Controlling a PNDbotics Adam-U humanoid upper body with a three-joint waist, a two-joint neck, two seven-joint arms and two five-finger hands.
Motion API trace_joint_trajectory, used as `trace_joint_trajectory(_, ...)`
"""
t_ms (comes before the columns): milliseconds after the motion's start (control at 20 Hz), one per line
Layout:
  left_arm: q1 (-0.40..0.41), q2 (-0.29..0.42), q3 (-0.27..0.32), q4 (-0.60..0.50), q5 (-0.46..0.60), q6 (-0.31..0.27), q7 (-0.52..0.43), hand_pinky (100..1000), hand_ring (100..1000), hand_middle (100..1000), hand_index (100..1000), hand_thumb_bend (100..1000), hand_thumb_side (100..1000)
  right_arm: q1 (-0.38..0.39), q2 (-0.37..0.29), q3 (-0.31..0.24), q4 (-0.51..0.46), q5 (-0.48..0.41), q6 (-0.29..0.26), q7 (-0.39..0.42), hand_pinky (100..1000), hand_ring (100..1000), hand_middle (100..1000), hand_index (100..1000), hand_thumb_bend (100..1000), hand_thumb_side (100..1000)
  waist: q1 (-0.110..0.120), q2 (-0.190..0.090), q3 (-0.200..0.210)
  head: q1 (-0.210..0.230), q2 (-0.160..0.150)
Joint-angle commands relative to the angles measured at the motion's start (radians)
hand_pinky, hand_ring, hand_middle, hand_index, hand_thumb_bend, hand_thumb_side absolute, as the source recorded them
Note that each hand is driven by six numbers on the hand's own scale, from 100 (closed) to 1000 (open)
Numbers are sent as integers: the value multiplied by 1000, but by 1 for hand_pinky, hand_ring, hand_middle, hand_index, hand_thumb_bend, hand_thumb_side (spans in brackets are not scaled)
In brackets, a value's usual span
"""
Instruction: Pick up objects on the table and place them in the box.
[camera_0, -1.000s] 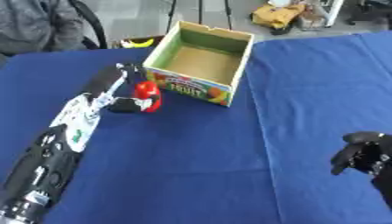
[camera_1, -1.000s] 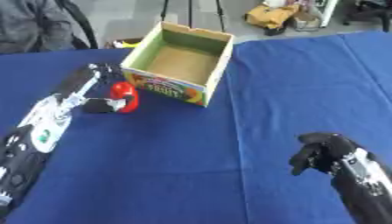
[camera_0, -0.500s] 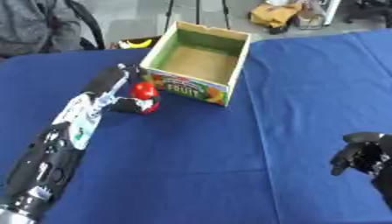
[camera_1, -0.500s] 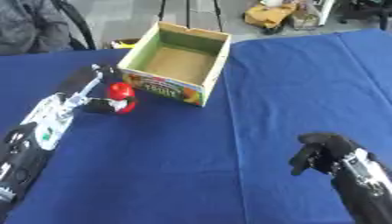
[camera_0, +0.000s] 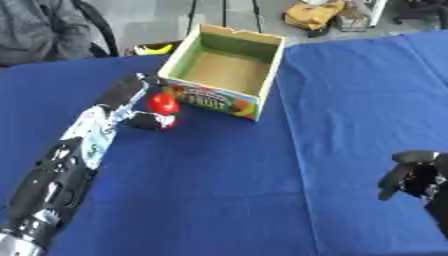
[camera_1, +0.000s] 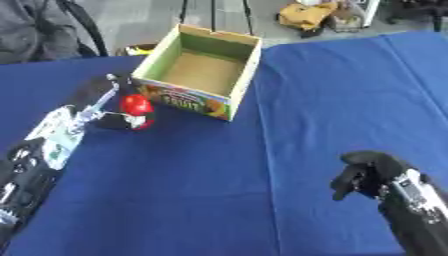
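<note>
While my left arm stretches across the counter (camera_0: 219, 190) from the lower left, its left hand (camera_0: 140, 107) sits just beside the near left corner of the box (camera_0: 229, 70), with its fingers open around a red object (camera_0: 163, 103). I see the red object — round, glossy, no larger detail legible — between the dark fingers and what looks like the thumb below it. Whether it rests on the blue cloth or is raised off it, I cannot tell from either eye. It lies outside the box, close to the printed front wall but apart from it.

Box status: open at the top, green inner walls, brown cardboard floor, colourful fruit print on the near face. It stands askew on the far middle of the counter, and nothing shows inside it.

My right hand (camera_1: 367, 175) shows near the lower right corner, well apart from the box and the red object. Its fingers are curled inward and hold nothing — it hangs idle above the cloth.
</note>
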Motion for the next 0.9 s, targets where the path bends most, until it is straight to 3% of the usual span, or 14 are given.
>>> trace_joint_trajectory(50,-24,36,1,5,-13,-9,5,552,591,678,806,530,608,-9,-4,0,-21,-3,-3,4,501,571,506,728,100,834,-2,-9,-3,2,-3)
trace_joint_trajectory(900,-38,35,9,70,-50,-13,4,561,588,669,804,513,653,-13,-1,2,-21,8,-4,3,502,571,506,728,100,865,3,5,-19,1,-6)
